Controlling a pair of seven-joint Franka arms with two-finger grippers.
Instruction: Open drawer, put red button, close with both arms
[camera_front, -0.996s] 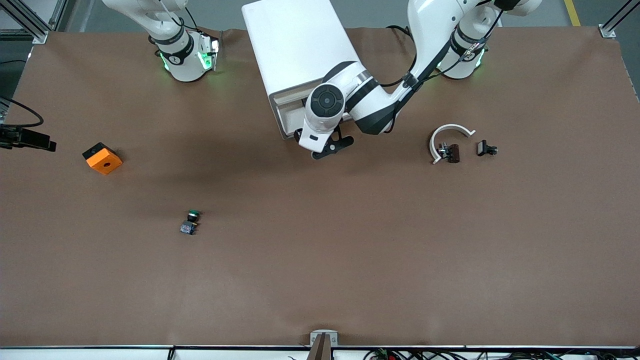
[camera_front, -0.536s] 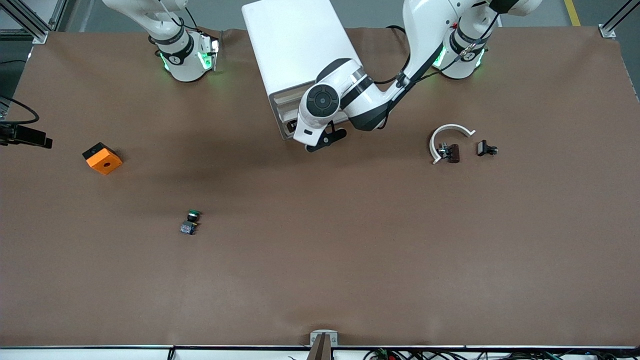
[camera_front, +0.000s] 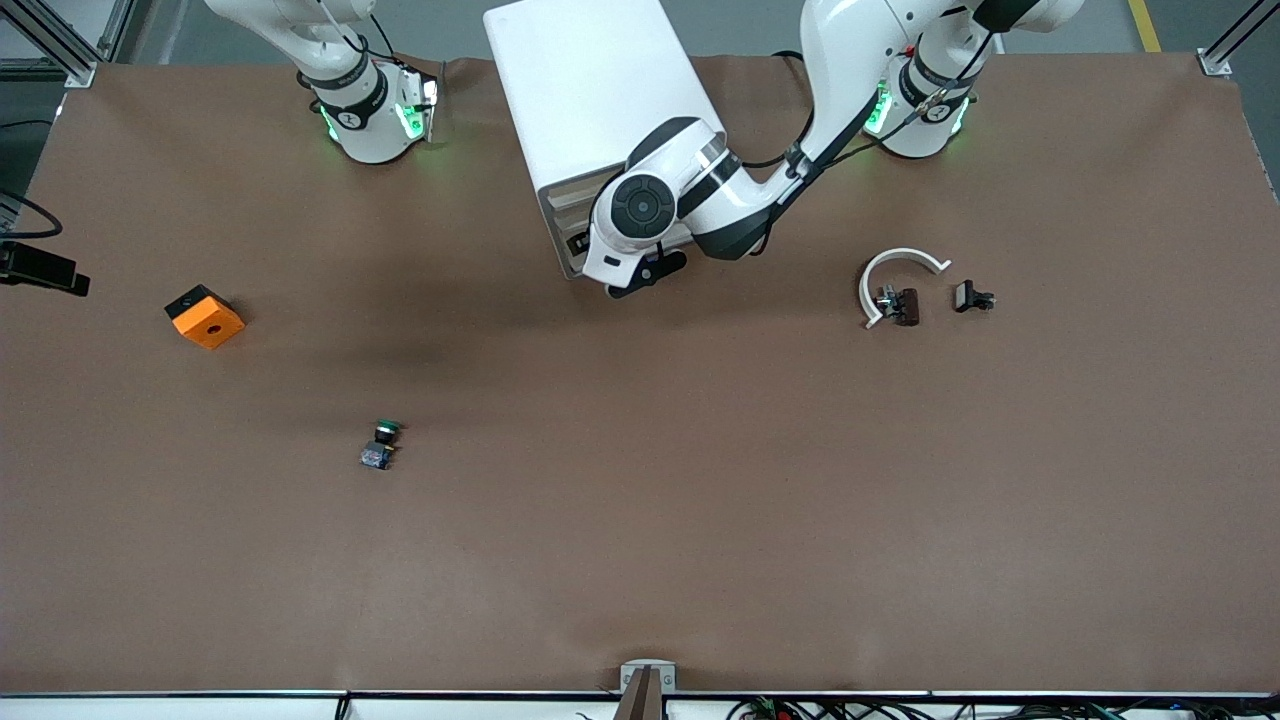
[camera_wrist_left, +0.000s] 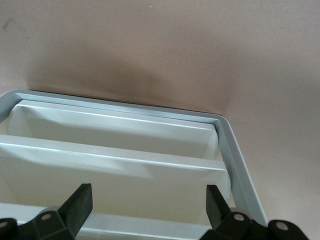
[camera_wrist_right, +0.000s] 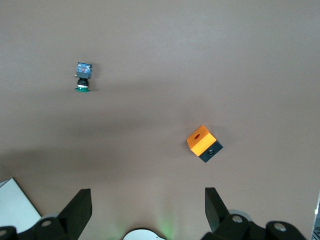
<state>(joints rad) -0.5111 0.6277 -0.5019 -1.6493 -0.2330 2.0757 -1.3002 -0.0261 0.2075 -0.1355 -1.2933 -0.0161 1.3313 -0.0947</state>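
From the right arm's end: the right claw (camera_wrist_right: 147, 210) hangs high over the counter (camera_front: 700, 520), spread and empty. Then come one orange plastic cube (camera_front: 204, 316) and one small green-capped push button (camera_front: 381, 446). In the middle stands one white boxy cabinet (camera_front: 590, 90). The left claw (camera_wrist_left: 149, 207), also spread, is at the white top drawer (camera_front: 575, 200), which seems nearly shut. I see no red button, so perhaps it is already inside. Last come one white curved piece (camera_front: 900, 262) and two small dark parts (camera_front: 972, 297).
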